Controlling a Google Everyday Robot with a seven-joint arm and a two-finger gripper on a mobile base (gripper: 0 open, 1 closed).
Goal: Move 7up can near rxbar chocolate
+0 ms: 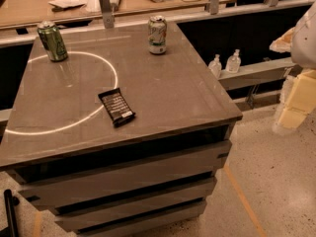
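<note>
I see the grey bench (187,93) filling most of my view, with drawer-like slots stacked under its top. A bright ring of light (114,78) lies across its left half. Behind it runs a wooden desk (98,4) scattered with clutter I can't make out.

At the right edge, off the bench and over the speckled floor (276,181), sits my white arm (307,33). Below it is the pale yellow pincer (295,100). I cannot tell how far open it is. None of the bench's things is in it, and it is well apart from all of them.

The 7up can (157,34) stands upright near the bench's far edge, right of the ring. The green can (52,41) stands upright at the far left, at the ring's rim. The rxbar (116,107) lies flat and slantwise nearer the front, at the ring's right side, its pale end toward me. The 7up can and the rxbar are well apart.

Two small clear bottles (224,63) stand on a ledge beyond the bench's right side.
</note>
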